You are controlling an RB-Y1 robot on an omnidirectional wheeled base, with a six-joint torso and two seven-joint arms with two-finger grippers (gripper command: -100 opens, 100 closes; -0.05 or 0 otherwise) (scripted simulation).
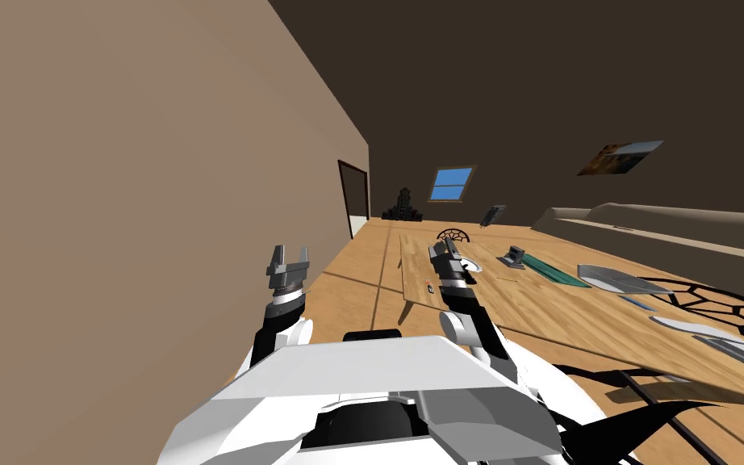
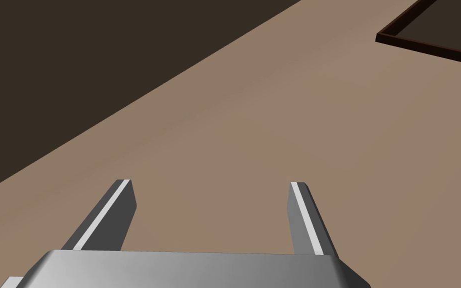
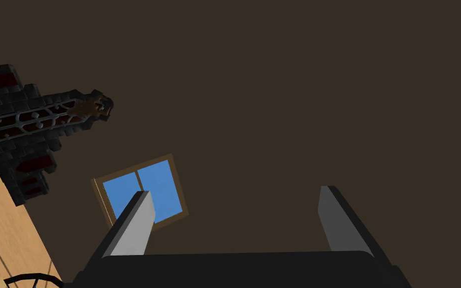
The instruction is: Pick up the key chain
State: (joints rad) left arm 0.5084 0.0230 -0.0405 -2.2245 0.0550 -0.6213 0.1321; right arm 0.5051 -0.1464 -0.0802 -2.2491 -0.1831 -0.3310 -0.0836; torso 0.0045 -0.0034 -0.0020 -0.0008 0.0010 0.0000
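A: Two grippers raised, left gripper (image 1: pixel 290 255) and right gripper (image 1: pixel 445 247), fingers spread, empty. Key chain (image 1: pixel 428 286)?
B: Small dark speck on the table (image 1: pixel 524 311), near its edge, close to the right gripper. We judge it light, thin and floppy. We'd pinch its bulkiest part from above.

Just right of centre in the head view, the key chain (image 1: pixel 428 286) is a tiny dark speck on the wooden table (image 1: pixel 524 311), too small to make out its parts; above it, a pale round thing (image 1: pixel 473 266) is partly hidden behind the right gripper (image 1: pixel 444 246); at the lower right, long grey flat things (image 1: pixel 737 345) are cut off by the frame's edge; in the left wrist view, a dark door frame (image 2: pixel 424 44) is cut off by the picture's edge.
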